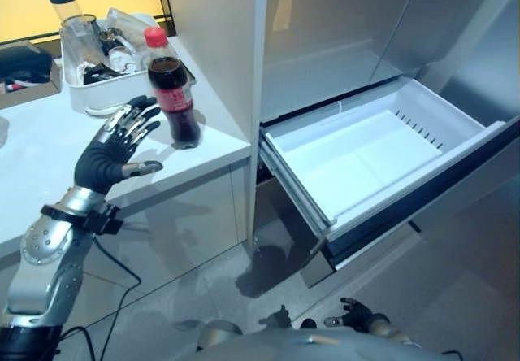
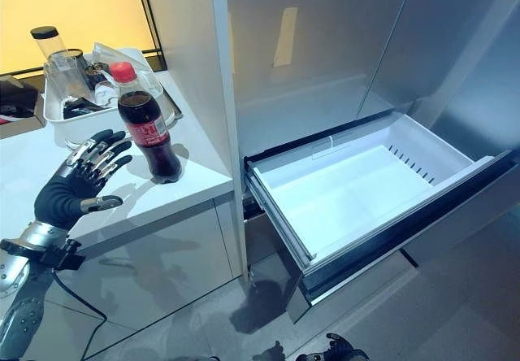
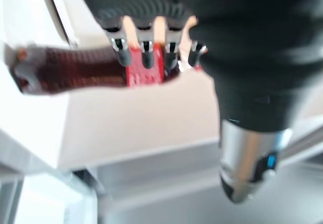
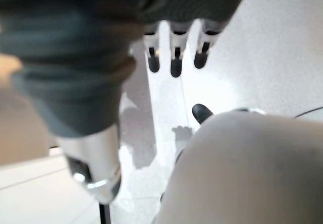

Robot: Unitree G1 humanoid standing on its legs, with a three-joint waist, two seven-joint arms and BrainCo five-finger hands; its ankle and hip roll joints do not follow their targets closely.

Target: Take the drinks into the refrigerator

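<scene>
The left hand (image 1: 114, 154), fingers spread, holds nothing just beside the bottle (image 1: 172, 93) on the counter (image 1: 41, 145). Full and smooth — probably heavy, slippery; best gripped mid-body. The right hand (image 4: 174, 57) hangs relaxed, empty.

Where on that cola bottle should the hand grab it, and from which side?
Probably around the labelled middle of the cola bottle, coming from the robot's left, where the open left hand already faces it. The bottle stands upright on the counter, and its round body looks slim enough for fingers and thumb to wrap.

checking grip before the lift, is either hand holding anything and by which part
Nothing is held. The left hand is open beside the cola bottle, apart from it; the right hand hangs low, open.
</scene>
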